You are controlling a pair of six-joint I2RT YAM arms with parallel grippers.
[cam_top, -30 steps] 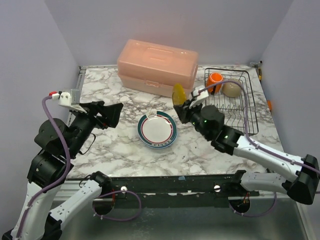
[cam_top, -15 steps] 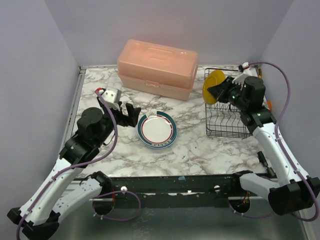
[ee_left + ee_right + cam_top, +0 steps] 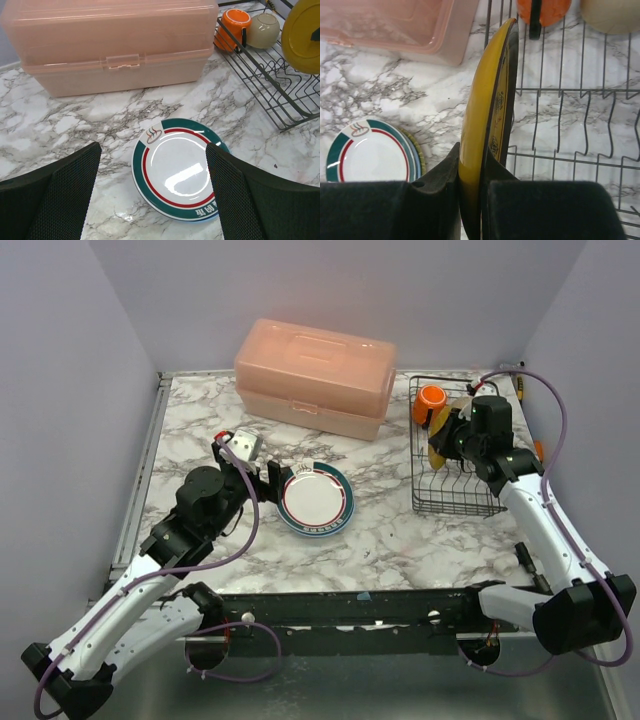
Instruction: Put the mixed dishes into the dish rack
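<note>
Yellow plate (image 3: 490, 90) in R gripper (image 3: 471, 172)

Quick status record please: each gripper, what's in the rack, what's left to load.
left gripper: open, empty, well above the table
right gripper: shut on the yellow plate, held on edge over the dish rack
in rack: orange mug and cream bowl, at the far end
left to load: ringed plate, lying flat in front of the pink box
</note>
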